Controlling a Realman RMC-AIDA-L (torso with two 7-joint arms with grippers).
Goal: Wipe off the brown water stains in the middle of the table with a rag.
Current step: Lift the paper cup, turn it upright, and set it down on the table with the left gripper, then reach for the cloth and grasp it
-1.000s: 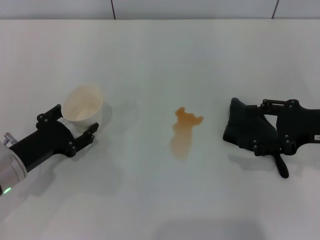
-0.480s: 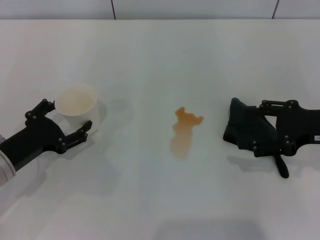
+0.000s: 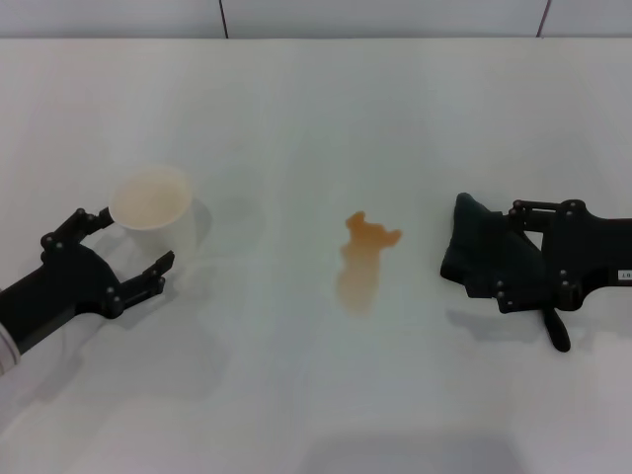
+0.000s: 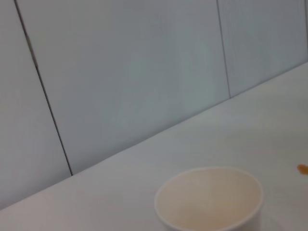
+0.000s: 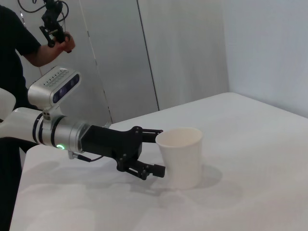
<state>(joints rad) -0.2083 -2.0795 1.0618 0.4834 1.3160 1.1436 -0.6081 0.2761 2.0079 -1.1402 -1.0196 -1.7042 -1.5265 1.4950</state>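
The brown water stains [image 3: 362, 259] lie as an orange-brown blotch in the middle of the white table [image 3: 316, 109]; a speck of them shows in the left wrist view [image 4: 302, 168]. The black rag [image 3: 481, 257] is a lumpy wad to the stain's right, with its tail [image 3: 556, 331] pointing toward me. My right gripper [image 3: 510, 251] is open, held above the wad. My left gripper [image 3: 135, 237] is open and empty, just clear of the cup on its near-left side. It also shows in the right wrist view [image 5: 160, 150].
A pale paper cup [image 3: 151, 202] stands upright on the left of the table; it also shows in the left wrist view [image 4: 209, 197] and the right wrist view [image 5: 180, 156]. A person [image 5: 19, 53] stands beyond the table's left side. Grey wall panels [image 3: 222, 18] run behind the table.
My left gripper moved the cup slightly left, let go of it and drew back toward the near left. The right gripper and rag have barely moved.
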